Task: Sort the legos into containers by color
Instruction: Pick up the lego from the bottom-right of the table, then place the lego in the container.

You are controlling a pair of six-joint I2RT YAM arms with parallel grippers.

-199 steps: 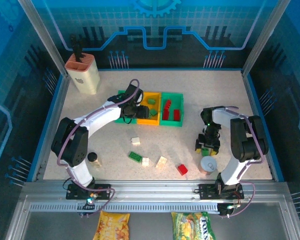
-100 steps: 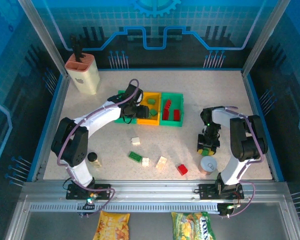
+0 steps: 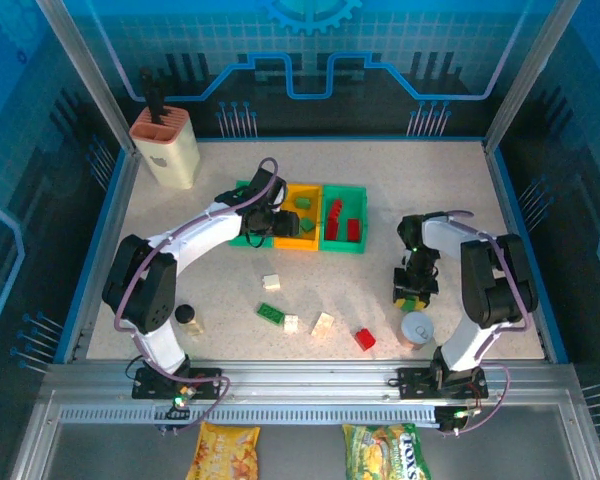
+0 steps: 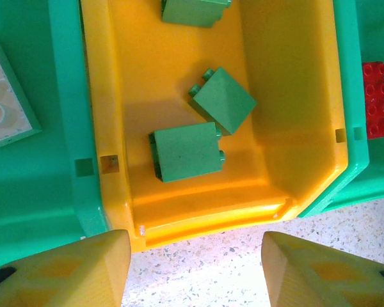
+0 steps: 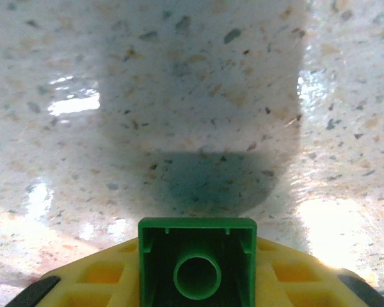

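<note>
Two grippers we see: left gripper [image 4: 195,259] spread wide at the yellow bin [image 4: 288,83], right gripper [image 3: 413,291] clamping a green lego [image 5: 197,252].

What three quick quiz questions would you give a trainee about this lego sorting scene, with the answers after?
1. True or false: the right gripper holds a red brick.
2. The legos in the yellow bin are: A red, B green, C cream.
3. Fill in: the left gripper, above that bin's near edge, is ____.

Key: 1 false, it grips a green lego; 2 B; 3 open.
</note>
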